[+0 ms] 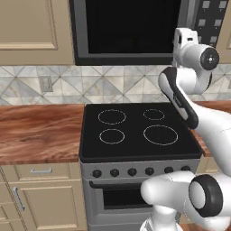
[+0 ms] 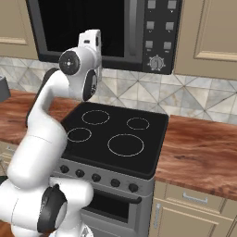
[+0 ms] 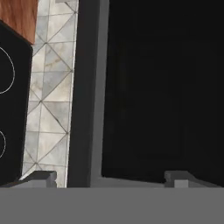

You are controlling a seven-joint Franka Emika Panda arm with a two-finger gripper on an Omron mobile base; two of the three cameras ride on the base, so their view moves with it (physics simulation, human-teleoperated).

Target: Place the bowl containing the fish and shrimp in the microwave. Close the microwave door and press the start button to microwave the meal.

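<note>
The door of the microwave is looking shut in both base views, its dark glass sitting flush in the grey frame above the stove, so the closing step is reading as done. The bowl is not showing on the stove or on the wooden counter; going by the shut door it is probably sitting inside, though the glass is too dark to confirm that, and the fish and shrimp are likewise hidden. The arm is reaching up with its hand held close against the lower right part of the door, near the black panel of grey buttons and the dial. In the hand view the gripper is pointing straight at the glass, its two fingertips standing wide apart and holding nothing, the frame's edge and the tiled wall running alongside. What is left, as I judge it, is pressing the start button: the hand is sitting beside the panel but not yet on it, so it needs shifting across onto the buttons.
</note>
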